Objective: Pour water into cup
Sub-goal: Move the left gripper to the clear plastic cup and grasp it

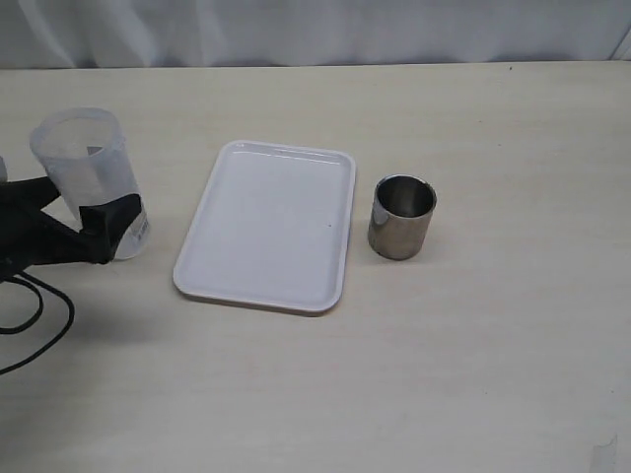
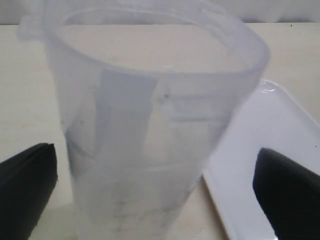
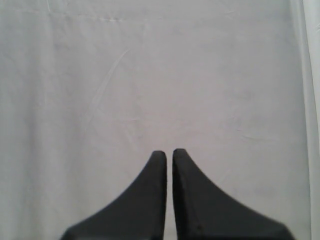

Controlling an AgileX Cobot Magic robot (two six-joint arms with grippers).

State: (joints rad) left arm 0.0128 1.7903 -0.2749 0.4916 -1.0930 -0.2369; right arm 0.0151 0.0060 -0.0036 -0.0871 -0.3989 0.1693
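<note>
Just left of the tray, open jaws flank the beaker

Left of the white tray point(image 1: 266, 222), the left gripper point(image 2: 157, 192) reaches in low over the pale table point(image 1: 473, 374). Its black fingers point(image 2: 27, 192) are spread wide either side of a translucent plastic beaker point(image 1: 84, 163), with gaps showing at both walls. Any water inside is too faint to tell. The tray is flat, glossy and round-cornered. Just right of the tray stands the cup point(image 1: 401, 217): short, cylindrical, shiny steel, dark inside. The right gripper point(image 3: 169, 152), pinched together, faces white cloth point(image 3: 160, 75).
</note>
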